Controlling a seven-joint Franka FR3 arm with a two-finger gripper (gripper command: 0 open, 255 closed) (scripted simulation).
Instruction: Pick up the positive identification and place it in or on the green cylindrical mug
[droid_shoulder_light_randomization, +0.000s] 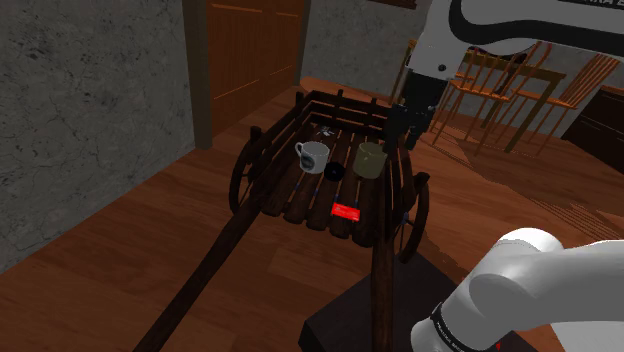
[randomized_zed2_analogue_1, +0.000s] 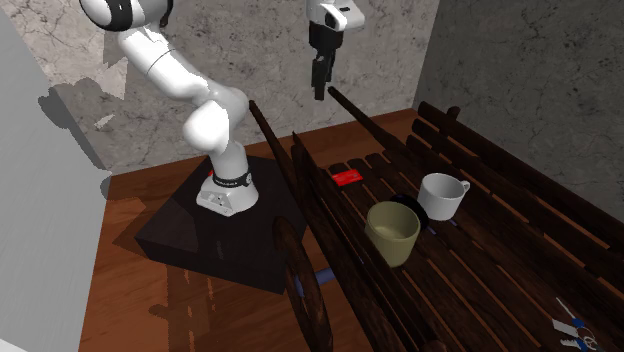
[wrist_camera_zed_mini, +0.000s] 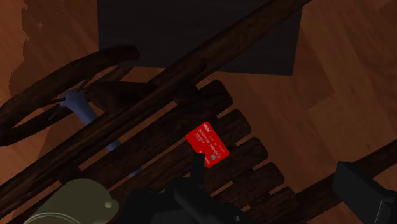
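The identification is a small red card (droid_shoulder_light_randomization: 346, 211) (randomized_zed2_analogue_1: 347, 177) (wrist_camera_zed_mini: 207, 144) lying flat on the dark wooden slats of a cart (droid_shoulder_light_randomization: 300, 205), near the end closest to the stand. The green cylindrical mug (droid_shoulder_light_randomization: 368, 160) (randomized_zed2_analogue_1: 393, 232) (wrist_camera_zed_mini: 76, 205) stands upright and empty further along the cart bed. My black gripper (droid_shoulder_light_randomization: 408, 128) (randomized_zed2_analogue_1: 320, 85) (wrist_camera_zed_mini: 280, 191) hangs high over the cart's open end, well above the card. Its fingers stand apart with nothing between them.
A white mug (droid_shoulder_light_randomization: 312, 154) (randomized_zed2_analogue_1: 441, 195) and a small black round object (droid_shoulder_light_randomization: 331, 172) (randomized_zed2_analogue_1: 405, 203) sit next to the green mug. A small metal item (randomized_zed2_analogue_1: 572, 330) lies at the cart's far end. Raised rails and wheels (randomized_zed2_analogue_1: 310, 290) border the bed. Wooden chairs (droid_shoulder_light_randomization: 500, 90) stand behind.
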